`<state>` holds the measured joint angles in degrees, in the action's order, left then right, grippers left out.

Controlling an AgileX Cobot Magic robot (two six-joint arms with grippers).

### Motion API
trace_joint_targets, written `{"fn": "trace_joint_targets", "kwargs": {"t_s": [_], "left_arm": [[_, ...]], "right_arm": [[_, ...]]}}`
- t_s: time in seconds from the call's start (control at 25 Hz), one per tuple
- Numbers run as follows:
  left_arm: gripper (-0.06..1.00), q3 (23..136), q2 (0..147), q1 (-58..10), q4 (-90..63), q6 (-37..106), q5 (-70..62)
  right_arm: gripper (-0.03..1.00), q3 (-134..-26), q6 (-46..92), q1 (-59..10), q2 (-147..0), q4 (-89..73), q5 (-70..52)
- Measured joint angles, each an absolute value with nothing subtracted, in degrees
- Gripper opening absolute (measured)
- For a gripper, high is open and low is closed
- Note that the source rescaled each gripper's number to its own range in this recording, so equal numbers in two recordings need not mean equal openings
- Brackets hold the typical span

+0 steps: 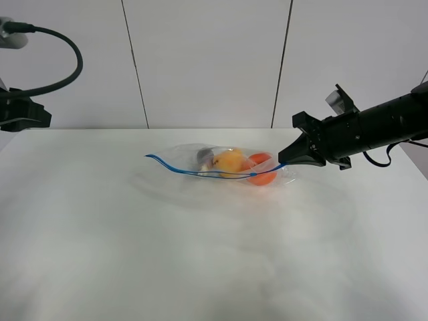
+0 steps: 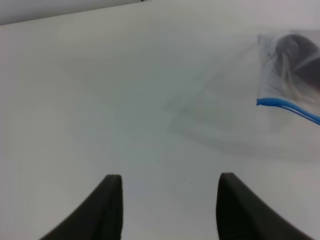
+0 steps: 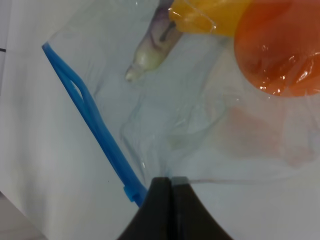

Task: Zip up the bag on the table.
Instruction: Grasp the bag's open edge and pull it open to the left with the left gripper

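White wall panels stand behind a plain table. The bag lies on the table toward the back, near the middle. Its blue strip runs along the near edge. Through the film show an eggplant, a pear and an orange.

The right gripper sits at the bag's right end. In its wrist view the jaws are pressed together at the corner of the film, just beside the end of the strip, and they appear to pinch the bag there. The left gripper hangs over bare table with its jaws wide apart and nothing between them. It is well apart from the bag, and only the bag's left corner shows at the edge of its view.

The zip looks unclosed. From above, the strip splits into two blue lines along its middle and right stretch, and the right wrist view shows a small gap in it. A blue thickening near the orange may be a slider, but I cannot tell.

As I judge it, only one end is pinned. Left to do are bringing the left gripper to the strip, closing on it, and running along it until the two lines meet.
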<state>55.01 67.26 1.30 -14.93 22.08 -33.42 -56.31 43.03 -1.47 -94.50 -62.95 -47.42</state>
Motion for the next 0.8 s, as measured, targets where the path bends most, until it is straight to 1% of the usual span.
{"fn": "trace_joint_targets", "kwargs": {"t_s": [0.12,0.2,0.32,0.48,0.52,0.56,0.6,0.72,0.76,0.8], "left_arm": [[1.00,55.1,67.3,0.6,-16.6,22.4,-33.4],[1.00,55.1,67.3,-2.3,-17.1,24.4,-33.4],[1.00,55.1,67.3,-9.5,-17.4,27.4,-33.4],[1.00,55.1,67.3,-21.9,-17.5,28.1,-33.2],[1.00,55.1,67.3,-21.9,-17.5,28.1,-33.2],[1.00,55.1,67.3,-27.7,-17.6,28.2,-32.4],[1.00,55.1,67.3,-31.1,-17.6,28.3,-31.7],[1.00,55.1,67.4,-37.6,-17.6,28.3,-27.5],[1.00,55.1,67.4,-37.6,-17.6,28.3,-27.5],[1.00,55.1,67.8,-39.1,-17.6,28.3,-25.7]], "right_arm": [[0.00,-56.3,43.2,-1.5,-94.5,-63.0,-47.4],[0.00,-56.3,43.2,-1.5,-94.5,-63.0,-47.4],[0.00,-56.3,43.2,-1.5,-94.5,-63.0,-47.4],[0.00,-56.3,43.2,-1.5,-94.5,-63.0,-47.4],[0.00,-56.3,43.2,-1.5,-94.5,-63.0,-47.4],[0.00,-56.3,43.2,-1.5,-94.5,-63.0,-47.4],[0.00,-56.3,43.2,-1.5,-94.5,-63.0,-47.4],[0.00,-56.3,43.2,-1.5,-94.5,-63.0,-47.4],[0.00,-56.3,43.2,-1.5,-94.5,-63.0,-47.4],[0.00,-56.3,43.2,-1.5,-94.5,-63.0,-47.4]]}}
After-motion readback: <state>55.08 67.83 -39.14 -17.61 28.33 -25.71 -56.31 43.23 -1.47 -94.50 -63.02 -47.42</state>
